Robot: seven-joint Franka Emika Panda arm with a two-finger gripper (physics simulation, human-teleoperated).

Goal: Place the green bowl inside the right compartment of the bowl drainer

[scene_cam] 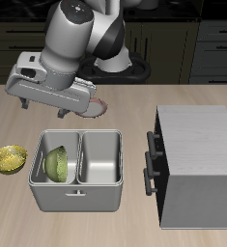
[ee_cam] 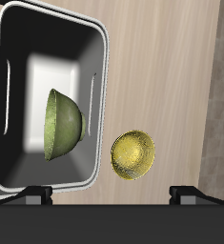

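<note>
The green bowl [scene_cam: 57, 164] leans on its side inside one well of the bowl drainer [scene_cam: 76, 190]. The gripper [scene_cam: 59, 108] hangs above, fingers apart, holding nothing.

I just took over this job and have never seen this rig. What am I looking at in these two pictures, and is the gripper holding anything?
The grey and white machine is a robot arm. One picture looks down on the table from outside; the other comes from a camera on the arm's gripper, looking straight down. On the table are the bowl drainer, a metal tub with two wells, a small yellow bowl beside it, and a large grey box with black handles. The green bowl lies tilted on its side in one well. Only the fingers' tips show, with nothing between them, so the gripper appears to hold nothing.
</note>
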